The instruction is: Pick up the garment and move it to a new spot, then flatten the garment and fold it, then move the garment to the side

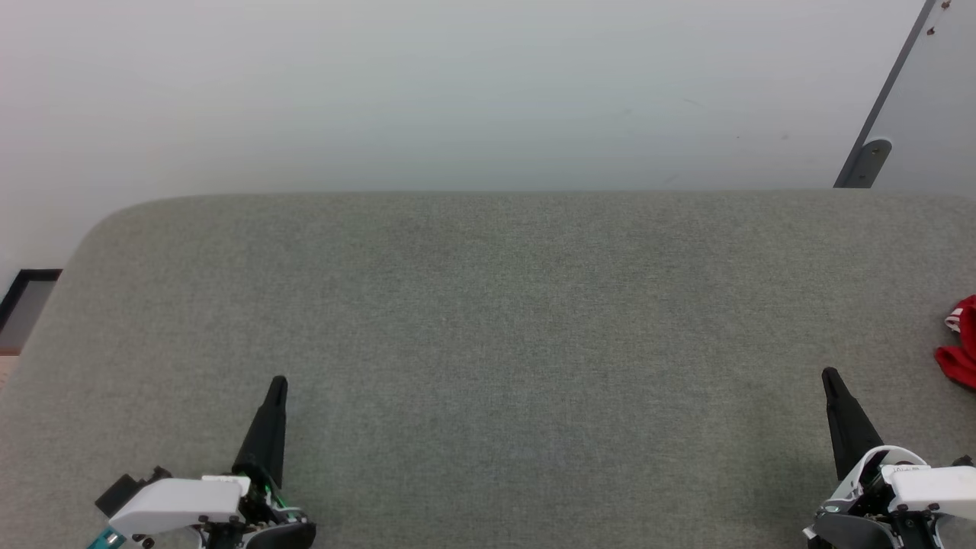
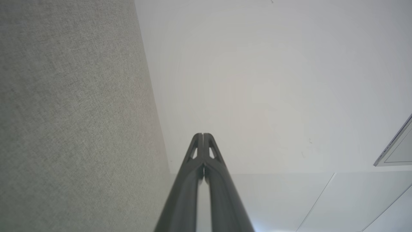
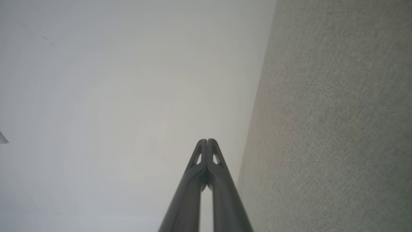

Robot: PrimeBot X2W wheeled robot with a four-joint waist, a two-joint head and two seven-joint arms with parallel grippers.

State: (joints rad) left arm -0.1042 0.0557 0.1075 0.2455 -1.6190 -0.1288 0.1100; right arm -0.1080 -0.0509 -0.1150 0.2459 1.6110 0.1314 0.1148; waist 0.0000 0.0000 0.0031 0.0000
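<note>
A bit of the red garment [image 1: 962,343] with a white-striped edge lies bunched at the far right edge of the grey felt table [image 1: 488,320], mostly cut off by the frame. My right gripper [image 1: 829,377] stands shut and holds nothing, to the left of the garment and nearer the front. My left gripper [image 1: 278,383] is shut too, at the lower left, far from the garment. In the left wrist view the left gripper [image 2: 201,135] has its tips pressed together. In the right wrist view the right gripper [image 3: 207,140] is likewise shut on nothing.
A white wall [image 1: 457,91] rises behind the table's far edge. A grey panel with a dark bracket [image 1: 869,162] leans at the back right. A dark frame [image 1: 23,297] sits past the table's left edge.
</note>
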